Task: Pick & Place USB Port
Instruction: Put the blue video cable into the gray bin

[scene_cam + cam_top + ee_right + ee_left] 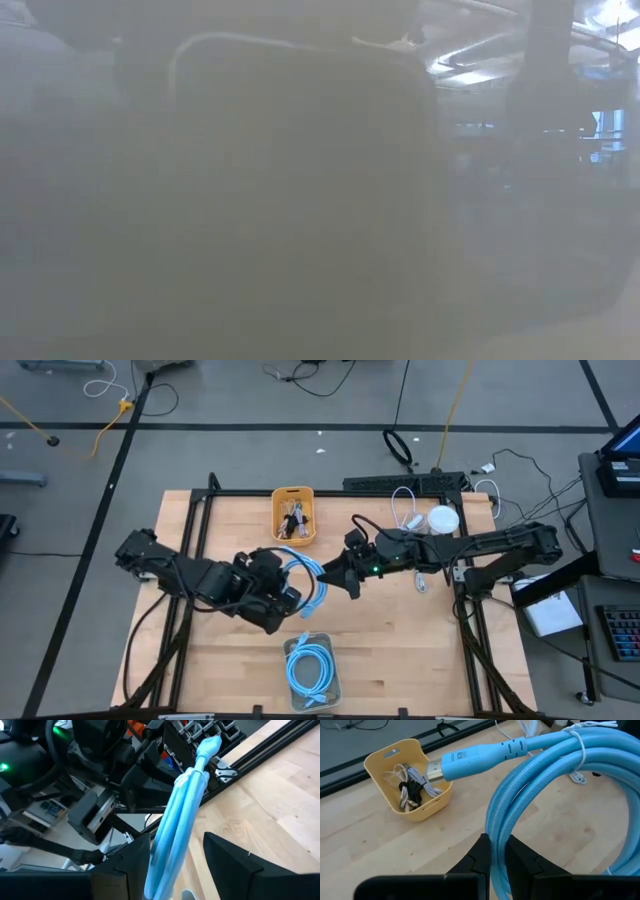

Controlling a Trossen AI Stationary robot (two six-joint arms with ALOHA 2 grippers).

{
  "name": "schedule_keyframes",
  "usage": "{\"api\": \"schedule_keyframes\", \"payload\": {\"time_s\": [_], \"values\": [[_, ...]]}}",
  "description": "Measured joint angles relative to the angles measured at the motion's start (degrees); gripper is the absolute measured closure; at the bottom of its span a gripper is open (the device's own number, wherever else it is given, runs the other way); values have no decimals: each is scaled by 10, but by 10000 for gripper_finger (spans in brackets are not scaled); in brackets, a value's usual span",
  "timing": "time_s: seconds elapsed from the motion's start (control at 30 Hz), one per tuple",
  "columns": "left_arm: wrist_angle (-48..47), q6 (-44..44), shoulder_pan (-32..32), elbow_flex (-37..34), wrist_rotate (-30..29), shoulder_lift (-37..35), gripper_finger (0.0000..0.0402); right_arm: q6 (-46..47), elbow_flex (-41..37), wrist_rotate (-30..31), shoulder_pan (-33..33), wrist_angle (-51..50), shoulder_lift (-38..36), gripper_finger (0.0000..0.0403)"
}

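Note:
A light-blue USB cable [316, 588], coiled and bound with a white tie [578, 742], hangs above the middle of the table. Its plug [470, 757] sticks out of the coil toward the yellow bin. My left gripper [288, 598] is shut on the coil. My right gripper [336, 575] reaches in from the table's right, open. In the right wrist view its fingers [137, 862] stand on either side of the coil [182, 815], seen edge-on. The low view is fogged over. My left gripper pinches the bundled strands of the coil [496, 827] between its two fingers, which lie across the strands. It comes from the table's left, slanting down. The coil is lifted clear of the table and the plug's metal tip [434, 770] juts free.
The yellow bin [293, 515] with several small dark and white cables stands at the far middle. A clear container [312, 672] holding another blue coil sits at the near edge. White cables and a white round thing [441, 520] lie at the far right.

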Motion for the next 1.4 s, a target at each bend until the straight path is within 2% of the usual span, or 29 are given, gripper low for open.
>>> {"api": "schedule_keyframes", "payload": {"time_s": [0.17,0.4,0.5,0.6,0.7,0.8,0.87,0.93,1.03,1.13,1.23,1.3,1.4], "values": [[40,37,9,0,2,0,367,5,0,-15,0,3,0,259],[55,54,15,0,0,-5,367,-8,0,-36,0,15,0,370],[49,34,7,0,5,-13,332,-18,0,-40,4,24,-2,370],[20,-21,-4,1,5,-30,287,-12,-1,-42,5,48,-3,370],[-21,-87,-28,1,-12,-50,259,-6,-1,-41,8,55,-14,370],[-62,-123,-59,0,-55,-78,250,-6,-1,-62,8,41,-28,370],[-48,-115,-83,1,-98,-105,252,3,1,-89,9,46,-41,370],[-30,-81,-95,2,-114,-126,260,24,1,-135,9,27,-50,370],[23,44,-91,0,-59,-147,276,71,1,-224,1,-16,-55,370],[68,173,-57,0,43,-153,287,102,-1,-300,0,-55,-62,370],[97,253,-8,0,148,-150,290,116,1,-361,2,-130,-75,370],[102,294,30,0,215,-144,288,108,1,-361,2,-211,-83,370],[118,362,82,0,297,-129,279,70,0,-314,0,-316,-84,370]]}}
